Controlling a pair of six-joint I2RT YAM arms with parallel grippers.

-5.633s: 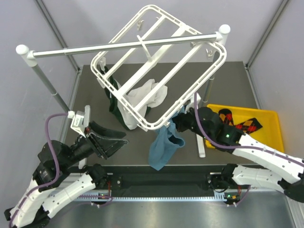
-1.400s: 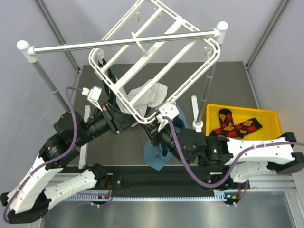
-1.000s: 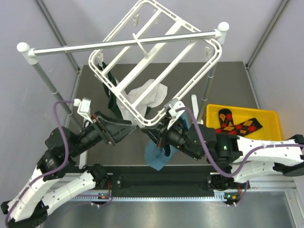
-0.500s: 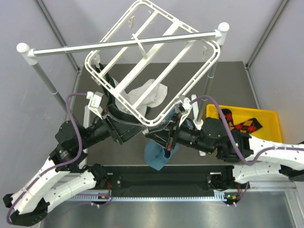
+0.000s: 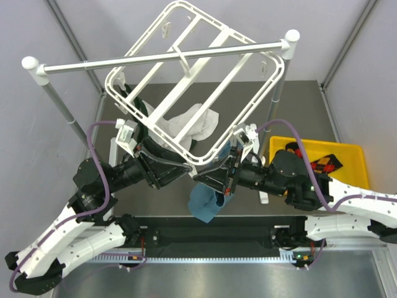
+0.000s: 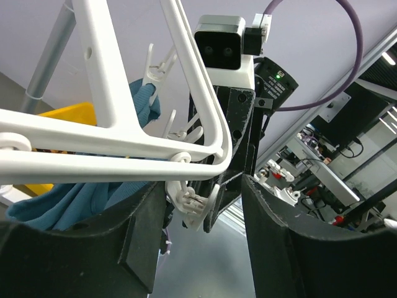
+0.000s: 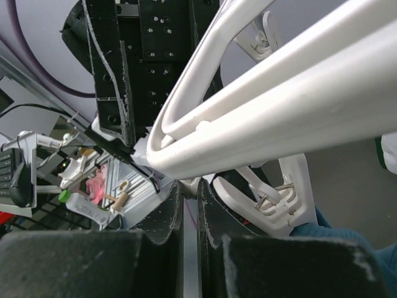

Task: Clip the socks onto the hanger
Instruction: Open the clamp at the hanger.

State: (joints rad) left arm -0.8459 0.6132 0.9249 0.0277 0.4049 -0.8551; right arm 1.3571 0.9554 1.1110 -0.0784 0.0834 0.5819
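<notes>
The white hanger hangs tilted from the silver rail. Its near corner lies between my two grippers. My left gripper is open, and the corner bar and a dangling clip sit in its wide gap. My right gripper is shut on a small white tab of a clip under the frame bar, its fingertips pinched together. A second clip hangs beside it. The argyle socks lie in the yellow bin, partly hidden by my right arm.
A teal cloth hangs from the frame's near corner, and shows in the wrist views. A white cloth and a dark cloth hang under the frame. The rail stands on two posts. The yellow bin is at the right.
The hanger has swung to the left. My left gripper has moved in around its near corner, and my right gripper has shifted up and left under that corner.
</notes>
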